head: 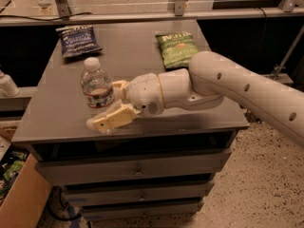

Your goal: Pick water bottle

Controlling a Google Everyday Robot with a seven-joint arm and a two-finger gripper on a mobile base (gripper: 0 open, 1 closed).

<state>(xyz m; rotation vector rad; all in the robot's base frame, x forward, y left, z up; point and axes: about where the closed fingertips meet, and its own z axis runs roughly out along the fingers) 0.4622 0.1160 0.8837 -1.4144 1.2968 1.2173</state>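
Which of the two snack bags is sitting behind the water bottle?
The dark blue bag, beyond the water bottle that the open gripper flanks; the green bag lies beyond the arm instead.

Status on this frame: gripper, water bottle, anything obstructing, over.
Gripper open, low over cabinet top, fingers flanking water bottle. Bottle upright, capped, not yet gripped. At rear, blue chip bag, green chip bag: not in the way.

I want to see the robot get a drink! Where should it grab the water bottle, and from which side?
Squeeze the water bottle around its middle, at the label band, coming sideways from where the arm is. It stands upright, round and slim, so the open pincer beside it can probably close one finger in front, one behind.
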